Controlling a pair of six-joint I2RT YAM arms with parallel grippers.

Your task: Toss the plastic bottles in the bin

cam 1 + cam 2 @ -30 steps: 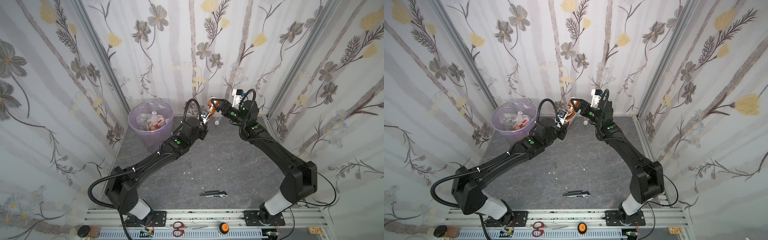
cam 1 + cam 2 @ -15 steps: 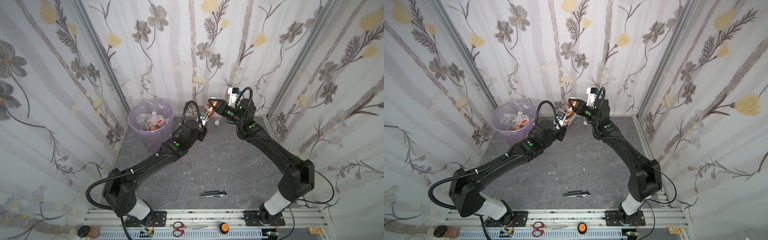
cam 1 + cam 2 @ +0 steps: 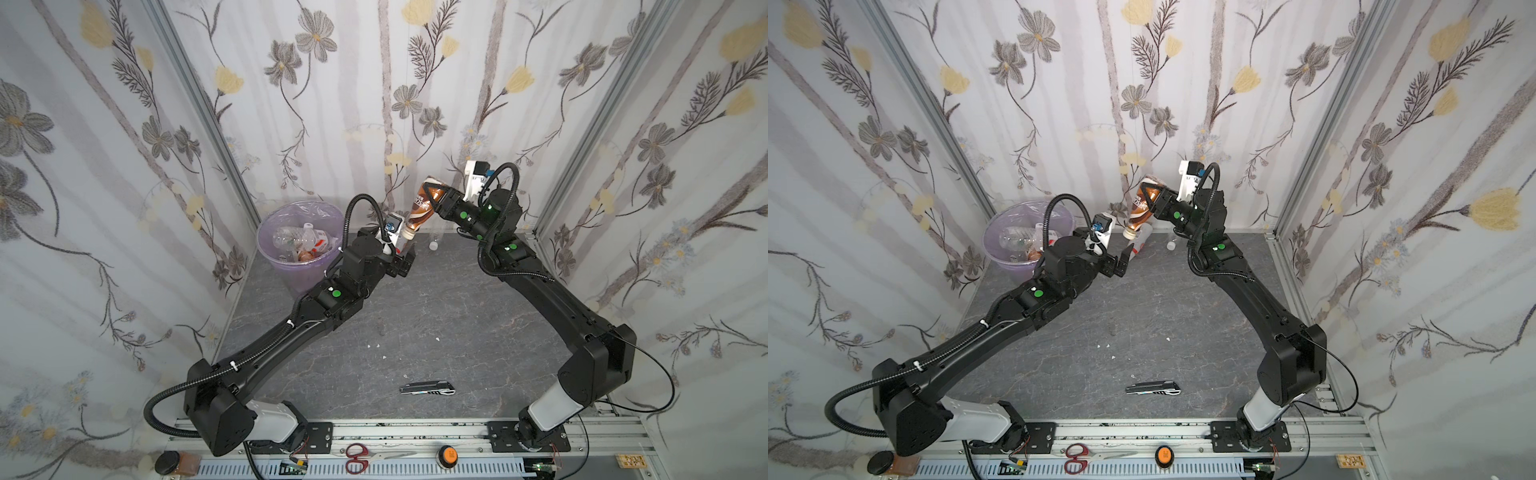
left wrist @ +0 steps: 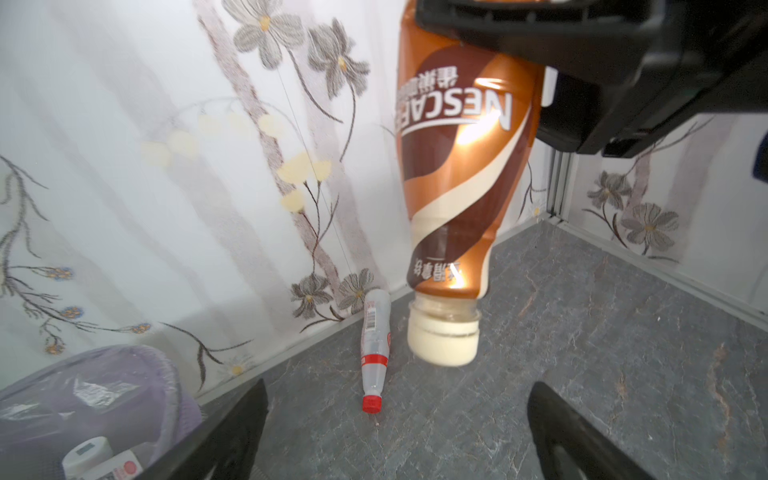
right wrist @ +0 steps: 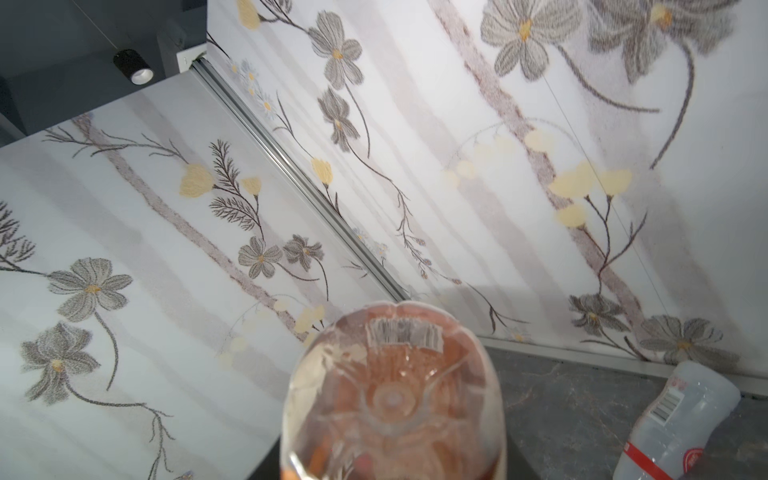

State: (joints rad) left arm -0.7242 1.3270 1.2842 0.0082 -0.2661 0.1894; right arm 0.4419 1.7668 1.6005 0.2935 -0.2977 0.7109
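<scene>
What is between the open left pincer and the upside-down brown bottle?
Only air: in the left wrist view the left pincer stands spread, clear of the brown bottle, with grey table showing through the gap.

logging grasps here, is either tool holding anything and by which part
The right tool grips the brown coffee bottle around its body near the base, so the bottle hangs upside down. The left tool, open below it, holds nothing.
</scene>
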